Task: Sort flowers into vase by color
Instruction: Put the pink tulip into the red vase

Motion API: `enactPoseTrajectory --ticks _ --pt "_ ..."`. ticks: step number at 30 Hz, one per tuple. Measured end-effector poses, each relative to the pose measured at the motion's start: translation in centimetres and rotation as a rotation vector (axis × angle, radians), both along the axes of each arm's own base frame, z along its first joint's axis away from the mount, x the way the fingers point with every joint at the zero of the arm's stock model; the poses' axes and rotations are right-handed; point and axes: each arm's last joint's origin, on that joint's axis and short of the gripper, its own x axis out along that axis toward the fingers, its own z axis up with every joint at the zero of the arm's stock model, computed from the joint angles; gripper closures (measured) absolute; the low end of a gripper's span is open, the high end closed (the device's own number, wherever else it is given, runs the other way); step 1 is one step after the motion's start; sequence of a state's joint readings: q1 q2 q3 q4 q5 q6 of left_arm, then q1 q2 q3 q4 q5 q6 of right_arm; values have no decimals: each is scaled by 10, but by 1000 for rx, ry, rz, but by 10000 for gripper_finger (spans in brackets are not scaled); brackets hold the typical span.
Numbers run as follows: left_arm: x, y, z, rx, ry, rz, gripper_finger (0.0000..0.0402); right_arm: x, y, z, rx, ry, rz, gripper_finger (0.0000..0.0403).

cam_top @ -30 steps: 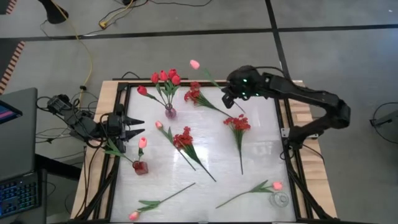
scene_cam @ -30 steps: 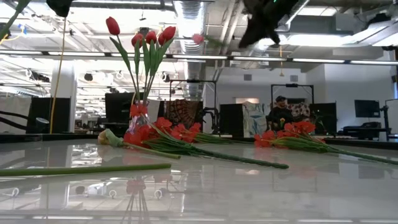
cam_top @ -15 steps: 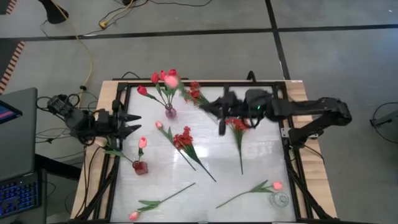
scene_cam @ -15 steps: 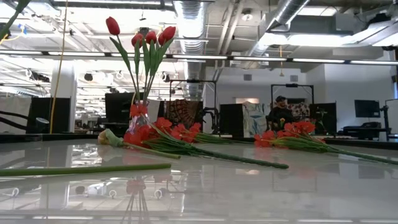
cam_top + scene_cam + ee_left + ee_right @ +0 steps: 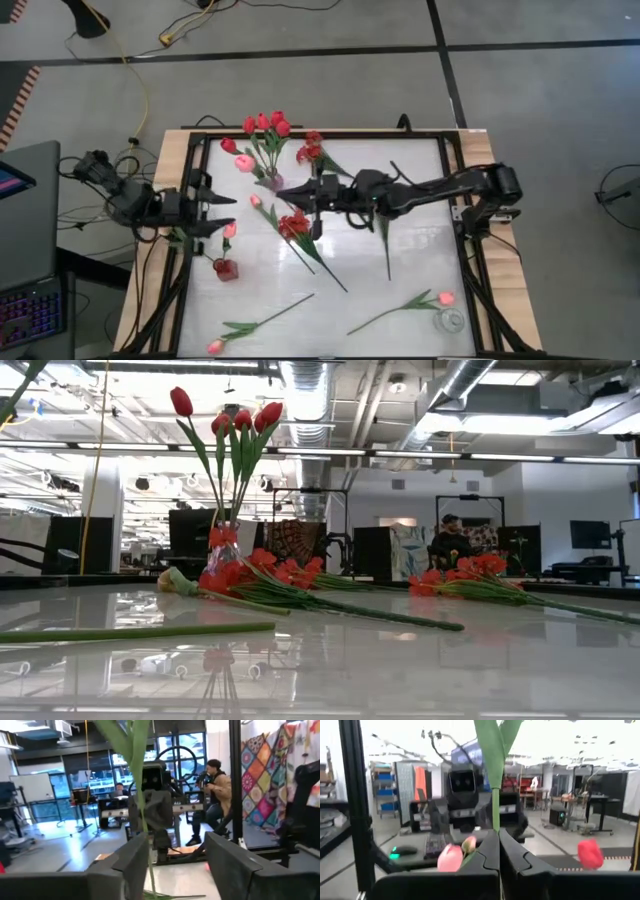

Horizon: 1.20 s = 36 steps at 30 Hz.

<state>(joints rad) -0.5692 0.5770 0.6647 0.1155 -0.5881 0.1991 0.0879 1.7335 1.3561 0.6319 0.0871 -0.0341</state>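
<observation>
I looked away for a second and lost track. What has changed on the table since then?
The right gripper, shut on the pink tulip, has swung from the table's far right side across to the left, beside the vase of red tulips. The left gripper opened wider. The flowers lying on the table stayed put.

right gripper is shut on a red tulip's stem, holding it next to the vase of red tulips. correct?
Not quite: the held tulip is pink, not red. The high view shows the pink tulip next to the vase of red tulips. The rest holds: the right gripper is shut on its stem.
</observation>
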Motion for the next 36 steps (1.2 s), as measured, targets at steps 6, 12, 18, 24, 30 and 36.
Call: enactPoseTrajectory --ticks 6,12,18,24,30,36 --pt "17 0 -2 31 6 104 155 15 3 -9 -1 16 21 383" --pt "35 7 -3 30 -10 159 144 15 3 -9 -6 15 22 383" --pt "42 19 -1 -38 -62 33 143 15 2 -9 -8 18 22 382" --pt "45 30 3 -84 -103 2 143 15 3 -9 -13 17 36 382" --pt "56 31 1 -106 -109 -59 143 15 0 -9 -13 15 30 382" --pt "71 29 -2 -94 -103 -111 143 15 -4 -9 -4 20 23 382"
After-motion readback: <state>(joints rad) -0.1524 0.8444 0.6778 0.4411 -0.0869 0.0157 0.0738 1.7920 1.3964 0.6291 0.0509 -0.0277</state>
